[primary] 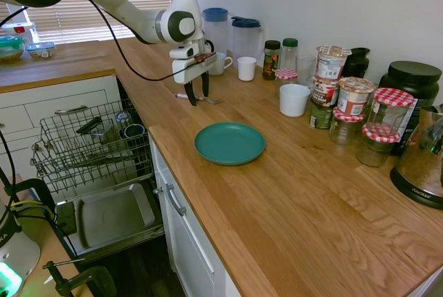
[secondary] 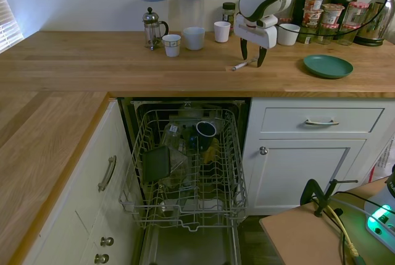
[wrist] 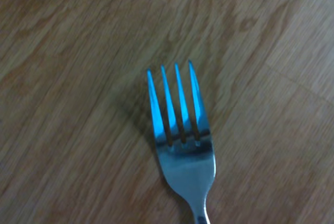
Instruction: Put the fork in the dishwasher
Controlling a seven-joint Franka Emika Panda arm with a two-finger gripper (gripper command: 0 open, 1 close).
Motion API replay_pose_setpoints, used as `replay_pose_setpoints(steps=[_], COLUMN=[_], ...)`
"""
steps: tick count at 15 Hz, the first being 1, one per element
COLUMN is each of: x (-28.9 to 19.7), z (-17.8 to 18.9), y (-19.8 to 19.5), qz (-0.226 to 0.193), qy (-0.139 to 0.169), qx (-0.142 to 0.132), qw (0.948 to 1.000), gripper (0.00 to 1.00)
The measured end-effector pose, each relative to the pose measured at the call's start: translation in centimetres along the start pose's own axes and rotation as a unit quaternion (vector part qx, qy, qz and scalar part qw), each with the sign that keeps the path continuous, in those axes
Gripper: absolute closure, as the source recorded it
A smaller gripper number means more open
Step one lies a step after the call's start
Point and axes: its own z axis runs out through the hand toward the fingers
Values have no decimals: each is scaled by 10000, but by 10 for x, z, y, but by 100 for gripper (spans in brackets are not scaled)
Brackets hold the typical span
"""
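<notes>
Where the oak worktop [primary: 291, 193] wraps the corner of this kitchen, you see white cabinets [secondary: 315, 154] below it and the dishwasher [secondary: 188, 172] standing open, its wire rack [primary: 90, 148] pulled out with dark cups inside and the steel-lined door [primary: 111, 217] dropped down beneath. In the first exterior view the arm enters from the upper left, and its gripper [primary: 197, 96] hangs fingers-down over the counter, spread apart and grasping nothing. The fork [primary: 201, 97] lies flat on the wood between those fingers; in the second exterior view its long axis runs from lower left to upper right, near the upper right of the frame. The wrist view shows you four tines [wrist: 175, 104] pointing up the picture. A teal plate [primary: 230, 143] sits near the fork, toward the frame's centre. Along the wall you have two lidded jugs [primary: 232, 37], white cups [primary: 246, 68], a row of jars [primary: 353, 103] and a steel kettle [primary: 422, 162] at the right edge. A French press [secondary: 152, 29] stands close beside the white cups, upper left in the second exterior view.
</notes>
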Motion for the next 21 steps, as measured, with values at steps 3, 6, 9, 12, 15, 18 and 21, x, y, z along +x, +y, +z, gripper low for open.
replay_pose_setpoints(steps=[3, 6, 9, 12, 15, 18, 21], x=[-4, -8, -8, -5, -3, -1, 3], z=[-1, -1, -1, 1, 2, 2, 1], y=[-1, -4, -6, -12, -17, -19, -25], qz=[-11, -17, -1, 45, 86, 110, 110], qy=[65, 110, 114, 66, 4, -27, -123], qx=[-63, -99, -89, -8, 71, 84, 118], qw=[10000, 9999, 9999, 10000, 9999, 9999, 9998], gripper=[100, 100, 100, 100, 100, 100, 100])
